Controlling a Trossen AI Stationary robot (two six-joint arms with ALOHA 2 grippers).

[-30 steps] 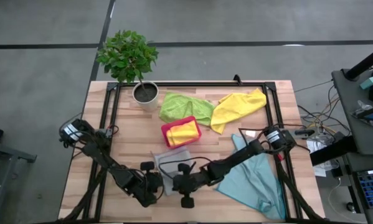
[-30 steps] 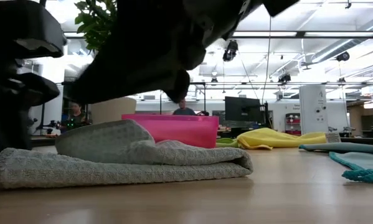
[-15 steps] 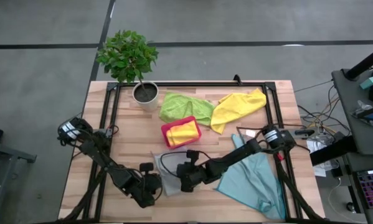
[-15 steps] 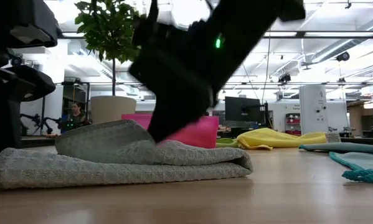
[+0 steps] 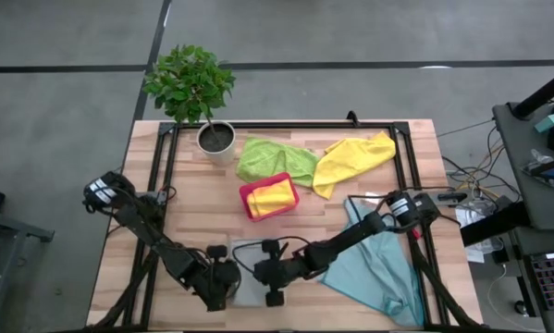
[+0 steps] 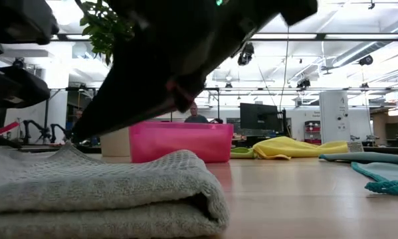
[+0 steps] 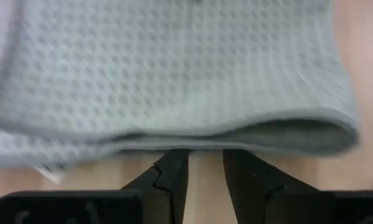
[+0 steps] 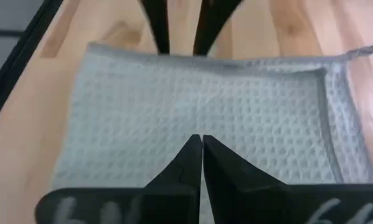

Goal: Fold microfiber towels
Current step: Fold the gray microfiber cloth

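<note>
A folded pale grey towel point(image 5: 246, 277) is seen lying flat on the wooden desk point(image 5: 193, 203), near the desk's front edge and well in front of the pink tray point(image 5: 269, 196). In the low view the grey towel point(image 6: 99, 192) shows as stacked layers with a rounded fold on the side toward the tray point(image 6: 179, 141).

The left tool point(image 5: 223, 282) is placed at the grey towel's left edge. In the left wrist view its two dark fingers point(image 7: 174, 177) are held slightly apart, their tips just at the towel's folded edge point(image 7: 174, 81); nothing is seen gripped between them, though whether they touch the cloth cannot be told.

The right tool point(image 5: 269, 274) is positioned over the grey towel's right side. In the right wrist view its fingers point(image 8: 192, 165) are pressed together above the waffle-weave cloth point(image 8: 198, 118), with nothing held between them.

A folded yellow towel point(image 5: 271, 198) is held inside the pink tray. Just behind the tray a lime green towel point(image 5: 275, 157) is spread loosely, and a second yellow towel point(image 5: 355, 159) lies crumpled behind and to the right of the tray, touching the green one. A light teal-blue towel point(image 5: 378, 268) is spread out to the right of the tray, toward the desk's front right corner. A potted plant point(image 5: 195, 92) stands behind and to the left of the tray, at the desk's back edge.
</note>
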